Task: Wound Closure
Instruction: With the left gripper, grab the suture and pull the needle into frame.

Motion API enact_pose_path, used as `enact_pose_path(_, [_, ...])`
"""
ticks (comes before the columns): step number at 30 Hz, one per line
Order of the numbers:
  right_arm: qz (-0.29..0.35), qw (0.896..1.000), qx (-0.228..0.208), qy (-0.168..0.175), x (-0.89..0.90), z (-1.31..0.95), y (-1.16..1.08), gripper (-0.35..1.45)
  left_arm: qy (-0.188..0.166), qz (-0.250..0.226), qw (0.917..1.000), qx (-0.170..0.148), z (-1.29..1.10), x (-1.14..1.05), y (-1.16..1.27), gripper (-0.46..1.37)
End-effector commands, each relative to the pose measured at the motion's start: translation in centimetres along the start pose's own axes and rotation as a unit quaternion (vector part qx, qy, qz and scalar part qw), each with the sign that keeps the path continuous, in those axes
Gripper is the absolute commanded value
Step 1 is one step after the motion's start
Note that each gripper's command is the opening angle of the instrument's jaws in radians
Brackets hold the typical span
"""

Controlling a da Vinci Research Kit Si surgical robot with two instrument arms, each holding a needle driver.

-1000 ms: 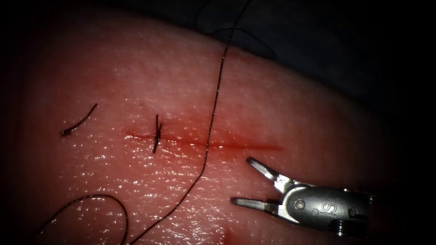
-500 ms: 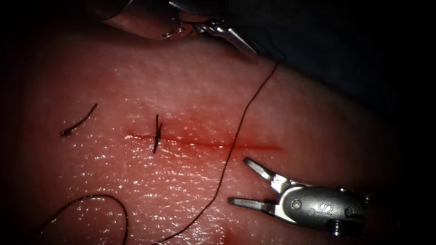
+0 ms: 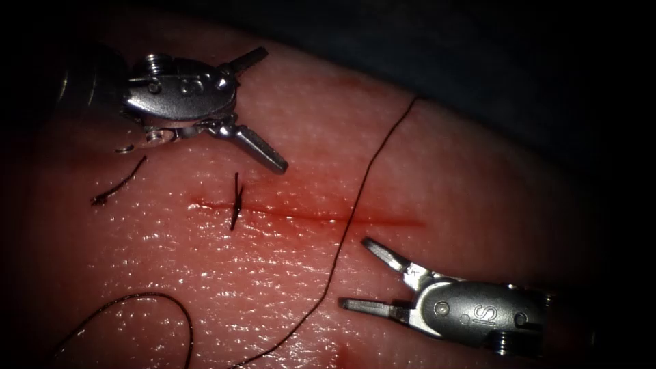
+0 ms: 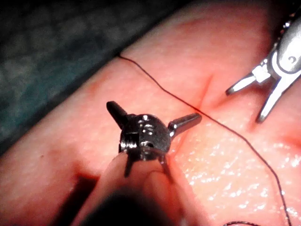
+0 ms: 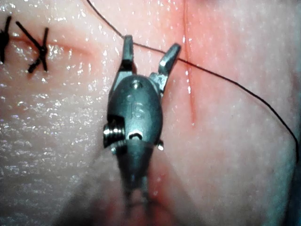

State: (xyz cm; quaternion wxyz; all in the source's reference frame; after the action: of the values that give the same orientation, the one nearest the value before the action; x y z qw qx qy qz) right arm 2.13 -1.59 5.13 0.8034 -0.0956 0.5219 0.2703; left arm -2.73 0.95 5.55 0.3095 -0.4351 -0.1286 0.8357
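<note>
The cut (image 3: 307, 215) runs across the tissue (image 3: 444, 178), with one knotted stitch (image 3: 236, 201) near its left end. A dark thread (image 3: 355, 198) comes over the tissue's far edge, crosses the cut right of its middle and runs off toward the near edge. My left tool (image 3: 270, 109) hovers above the cut's left part, jaws wide open and holding nothing. Below the cut's right end, my right tool (image 3: 353, 273) is also open and empty, with the thread just left of its tips. In the right wrist view the thread (image 5: 211, 75) passes across its open jaws (image 5: 151, 44).
A cut end of thread (image 3: 116, 184) lies loose on the tissue at the left. A loop of thread (image 3: 143, 297) curls at the near left. Red fluid (image 3: 294, 212) tints the cut. Dark cloth (image 3: 478, 55) lies beyond the far edge.
The left tool came in from the top and moved down and left, and its jaws now stand open. The thread's upper part swung right and lies over the far edge. The right tool barely shifted.
</note>
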Motion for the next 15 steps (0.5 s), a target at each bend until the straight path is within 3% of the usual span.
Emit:
enact_pose_path(1, [0.001,1.000,-0.002,-0.001,0.00,-0.02,0.01,0.70,0.000,0.002,1.0000,-0.004,-0.06,-0.05,0.10,1.20])
enact_pose_path(6, [0.000,1.000,-0.009,-0.005,-0.01,-0.08,0.06,0.70,-0.022,-0.006,0.9994,-0.027,-0.30,-0.25,0.50,0.97])
enact_pose_path(8, [-0.001,1.000,-0.013,-0.008,-0.02,-0.12,0.08,0.70,-0.075,-0.007,0.9968,-0.027,-0.38,-0.30,0.68,0.93])
enact_pose_path(11, [-0.001,1.000,-0.019,-0.012,-0.02,-0.17,0.10,0.70,-0.125,-0.002,0.9918,-0.024,-0.45,-0.35,0.87,0.92])
enact_pose_path(15, [-0.002,0.999,-0.032,-0.019,-0.03,-0.24,0.13,0.71,-0.143,-0.006,0.9895,-0.020,-0.48,-0.37,1.08,0.95])
